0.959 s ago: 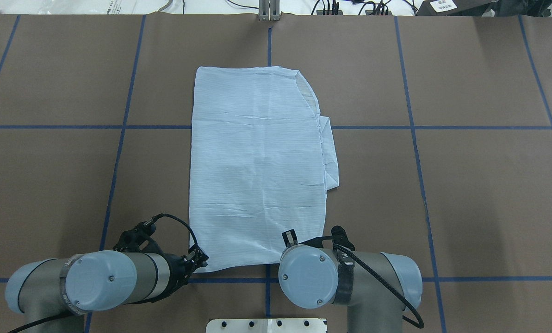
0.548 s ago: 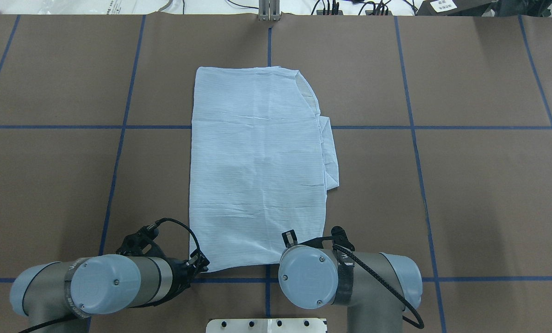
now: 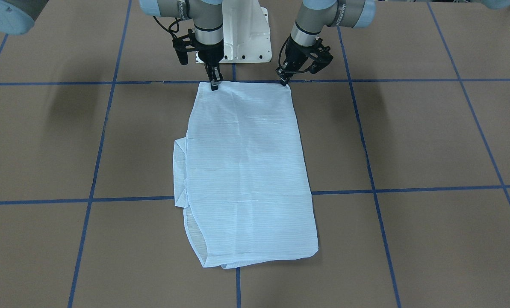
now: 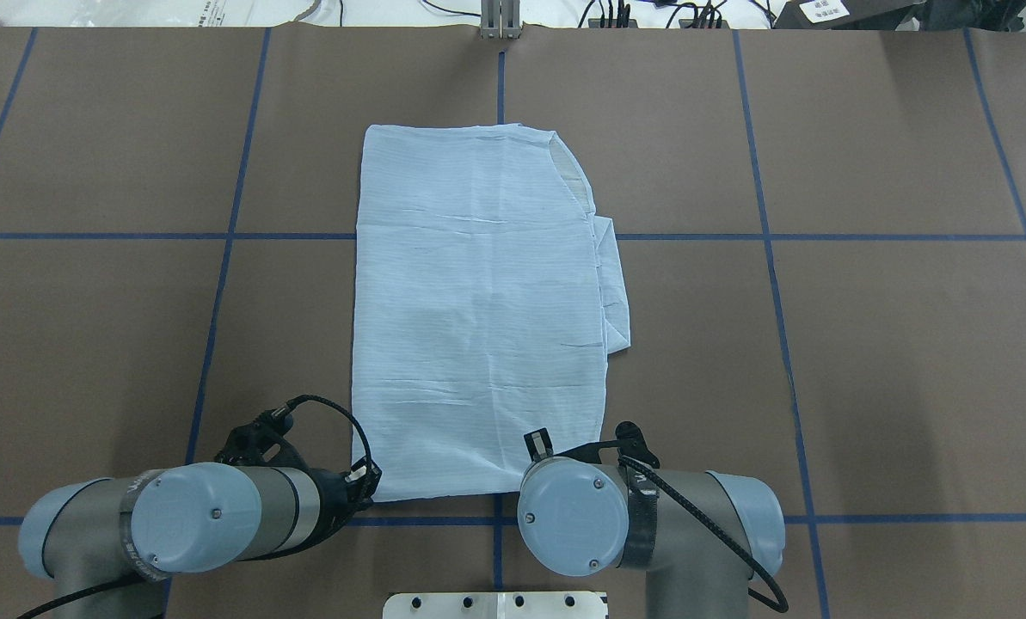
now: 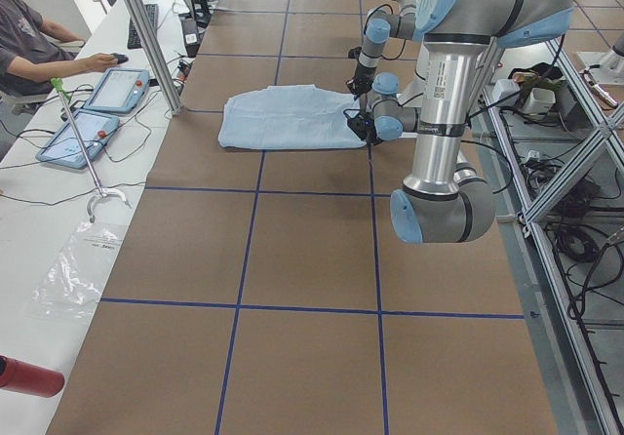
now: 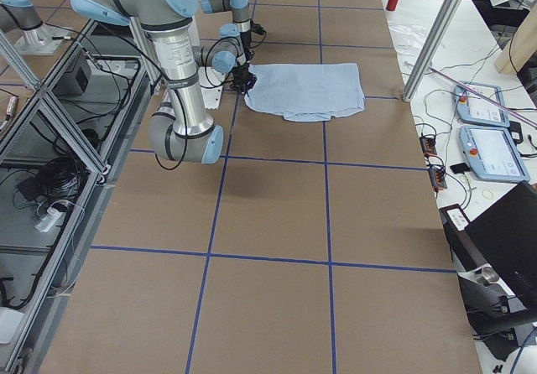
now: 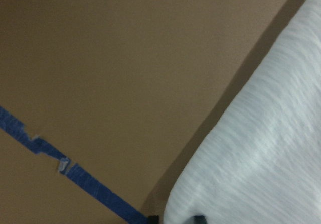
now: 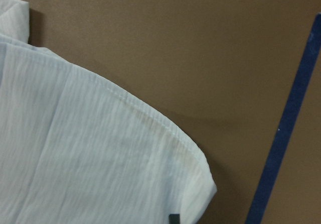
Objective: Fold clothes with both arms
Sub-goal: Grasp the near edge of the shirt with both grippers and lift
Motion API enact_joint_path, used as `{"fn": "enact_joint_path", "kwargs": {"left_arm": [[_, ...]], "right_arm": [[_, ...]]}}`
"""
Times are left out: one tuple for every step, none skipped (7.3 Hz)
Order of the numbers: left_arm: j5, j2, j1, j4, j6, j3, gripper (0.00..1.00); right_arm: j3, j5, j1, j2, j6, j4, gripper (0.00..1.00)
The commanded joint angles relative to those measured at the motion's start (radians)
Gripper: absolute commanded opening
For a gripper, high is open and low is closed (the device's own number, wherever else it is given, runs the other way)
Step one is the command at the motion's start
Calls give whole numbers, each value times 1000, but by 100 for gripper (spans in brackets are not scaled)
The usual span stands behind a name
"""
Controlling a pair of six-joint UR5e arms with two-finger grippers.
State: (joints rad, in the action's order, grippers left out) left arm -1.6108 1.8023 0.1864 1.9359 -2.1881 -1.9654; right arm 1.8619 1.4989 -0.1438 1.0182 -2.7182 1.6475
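Note:
The pale-blue striped shirt (image 3: 246,171) lies folded into a long rectangle in the middle of the table (image 4: 865,344), with a folded sleeve edge sticking out on one long side. It also shows in the overhead view (image 4: 478,301). My left gripper (image 3: 284,82) is closing on the shirt's near corner on my left, seen close up in the left wrist view (image 7: 261,148). My right gripper (image 3: 214,85) is shut on the other near corner (image 8: 195,179). In the overhead view my right gripper is hidden under its wrist; my left gripper (image 4: 365,483) shows at the corner.
The white pedestal base (image 3: 246,38) stands just behind both grippers. Blue tape lines (image 4: 220,284) divide the brown table. A metal post (image 4: 500,17) stands at the far edge. An operator and tablets (image 5: 97,103) are beyond the far side.
My left arm has shifted slightly and its gripper has closed in on the shirt's near left corner. My right arm has not moved.

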Motion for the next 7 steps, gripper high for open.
{"fn": "enact_joint_path", "kwargs": {"left_arm": [[2,0,33,0,10,-16,0],[0,0,33,0,10,-32,0],[0,-4,31,-2,8,-68,0],[0,-4,12,-3,-1,-104,0],[0,-3,-39,-23,-18,-154,0],[2,-1,-79,-70,-79,-202,0],[2,12,-103,-113,-108,-239,0]], "right_arm": [[0,0,0,-1,0,2,0],[0,0,1,0,0,0,0],[16,0,6,11,0,2,0],[73,-2,24,38,-2,9,0],[153,-3,56,57,-5,78,0],[221,-12,79,59,-12,145,0],[293,-34,110,59,-15,210,0]]}}
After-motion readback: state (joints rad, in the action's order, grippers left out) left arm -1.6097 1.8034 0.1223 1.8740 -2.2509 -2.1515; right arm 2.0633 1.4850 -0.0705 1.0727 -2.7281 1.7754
